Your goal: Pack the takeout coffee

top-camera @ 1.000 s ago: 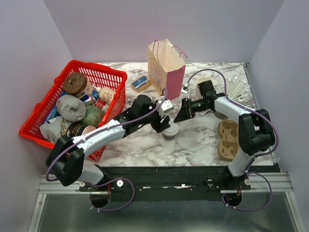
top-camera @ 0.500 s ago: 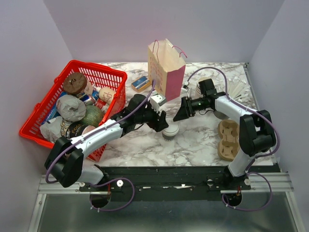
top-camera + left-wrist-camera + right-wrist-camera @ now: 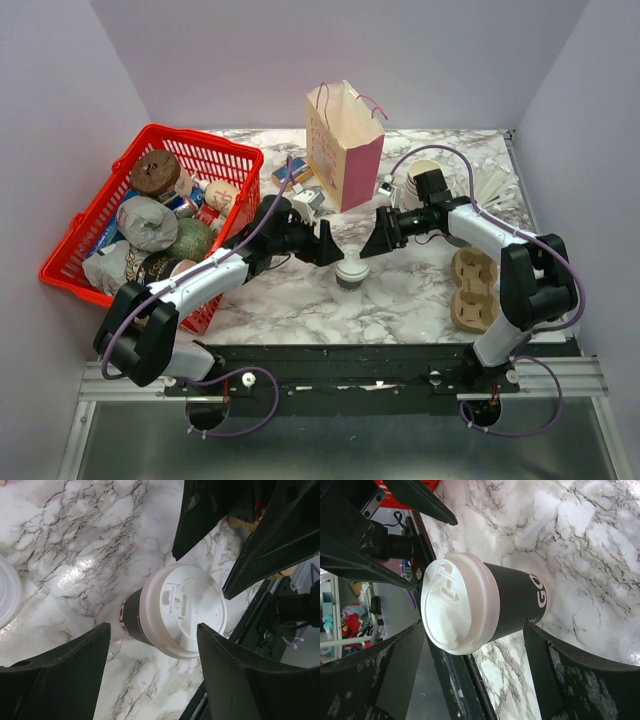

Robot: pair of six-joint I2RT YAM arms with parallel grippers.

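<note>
The takeout coffee cup [image 3: 351, 271] stands upright on the marble table with its white lid on. The left wrist view shows the lid [image 3: 183, 609] and the dark band [image 3: 131, 622]. The right wrist view shows the cup [image 3: 485, 606] from its other side. My left gripper [image 3: 325, 246] is open just left of the cup, not touching it; its fingertips [image 3: 154, 626] stand apart, but not as wide as the cup's lid. My right gripper [image 3: 378, 235] is open just right of the cup, also apart from it [image 3: 474, 624]. The pink and cream paper bag [image 3: 345, 145] stands open behind.
A red basket [image 3: 74, 247] full of goods is at the left. Brown cup carriers [image 3: 472, 290] lie at the right. A stack of cream cups [image 3: 421, 176] stands behind the right arm. A blue box [image 3: 291, 172] lies left of the bag. A loose white lid [image 3: 7, 597] is nearby.
My left gripper has drawn back to the left, off the top of the cup. The lidded cup stays in place. The right gripper has hardly moved.
</note>
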